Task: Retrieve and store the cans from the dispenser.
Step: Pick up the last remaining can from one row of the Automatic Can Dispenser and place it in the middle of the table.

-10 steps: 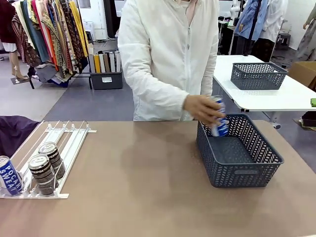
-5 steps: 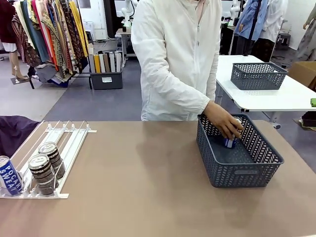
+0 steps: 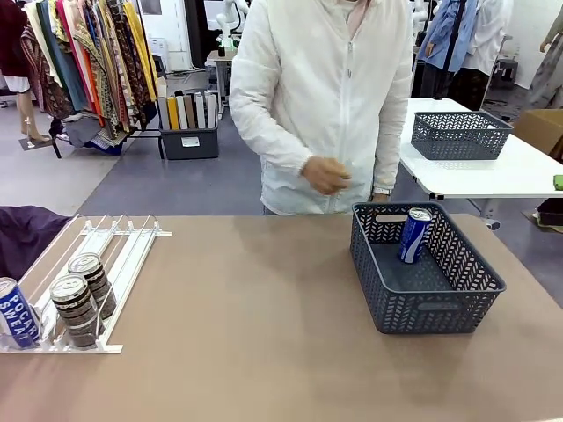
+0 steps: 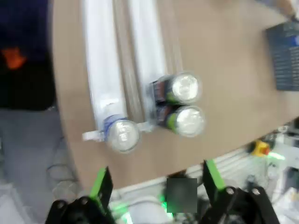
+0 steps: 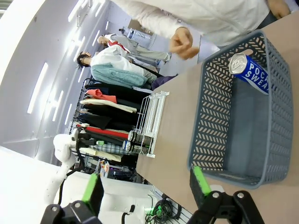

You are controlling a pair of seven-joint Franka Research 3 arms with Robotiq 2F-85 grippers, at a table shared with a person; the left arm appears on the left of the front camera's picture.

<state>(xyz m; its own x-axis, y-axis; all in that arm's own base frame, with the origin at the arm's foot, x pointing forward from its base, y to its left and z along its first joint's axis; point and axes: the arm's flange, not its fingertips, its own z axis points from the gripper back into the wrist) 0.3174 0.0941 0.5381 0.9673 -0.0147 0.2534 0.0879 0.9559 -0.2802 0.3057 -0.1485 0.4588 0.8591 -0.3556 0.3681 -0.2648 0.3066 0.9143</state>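
Front view: blue can (image 3: 413,236) leaning in grey basket (image 3: 431,309); left fingers (image 4: 100,181) and right fingers (image 5: 200,181) wide, empty.

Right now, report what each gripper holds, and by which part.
Nothing. The left gripper is open above the cans in the dispenser, the right gripper open facing the basket; the blue can leans inside it.

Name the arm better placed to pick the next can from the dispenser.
Left. The left gripper, open, hangs above the cans on the dispenser; the right gripper, also open, faces the basket.
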